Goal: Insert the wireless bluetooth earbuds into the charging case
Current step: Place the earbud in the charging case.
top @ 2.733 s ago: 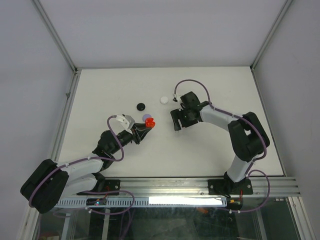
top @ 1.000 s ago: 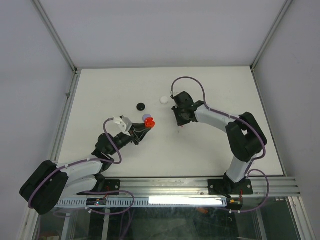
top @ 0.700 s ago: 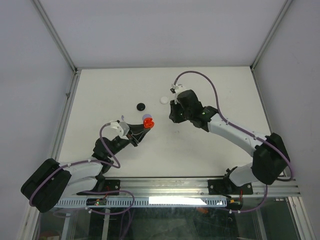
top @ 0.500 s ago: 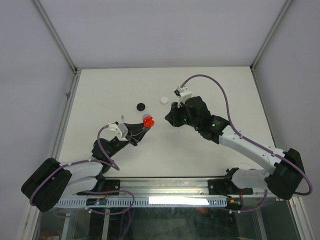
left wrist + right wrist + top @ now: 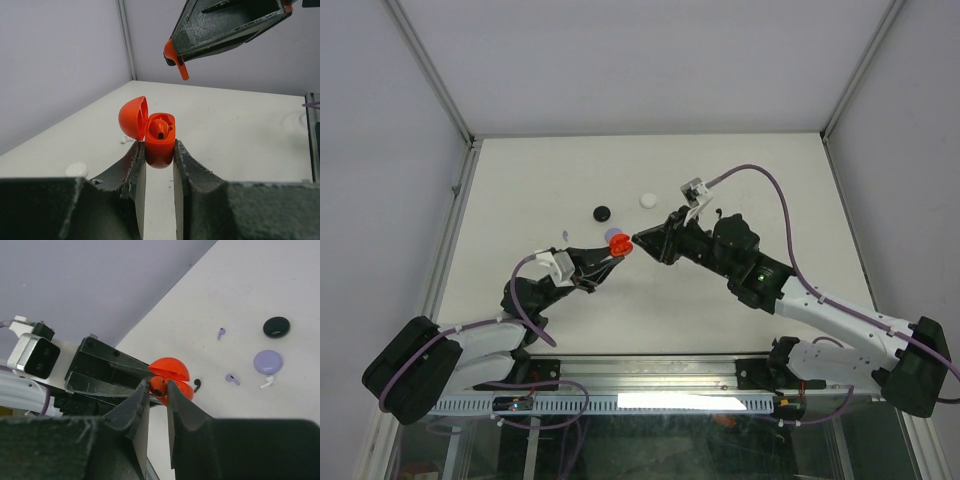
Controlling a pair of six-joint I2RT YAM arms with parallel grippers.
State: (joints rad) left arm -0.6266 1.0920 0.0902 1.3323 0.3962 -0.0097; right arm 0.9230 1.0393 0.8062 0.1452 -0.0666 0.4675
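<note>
Red charging case (image 5: 160, 151) stands upright, clamped at its lower body between the nearly closed fingers of the left gripper (image 5: 159, 145). Its domed lid is swung open toward 9 o'clock and its mouth faces 12 o'clock in the left wrist view. One red earbud (image 5: 160, 128) sits in a well inside it. A second red earbud (image 5: 176, 59) is pinched in the almost shut tips of the right gripper (image 5: 172, 52). It hangs above the case at about 1 o'clock, apart from it, with its long axis along the stem and the stem pointing down toward 5 o'clock. From the top camera the two grippers meet near the middle of the table (image 5: 740, 170), the right gripper's tip at 2 o'clock of the case. A purple round case (image 5: 612, 234) lies just beyond the red one at 12 o'clock, a black round case (image 5: 603, 212) at 11 o'clock and a white round case (image 5: 647, 200) at 1 o'clock. The right wrist view shows loose buds on the table: two purple earbuds (image 5: 221, 333), a black earbud (image 5: 197, 385) just beside the red case, and a white earbud (image 5: 266, 382) at 6 o'clock of the purple case.
</note>
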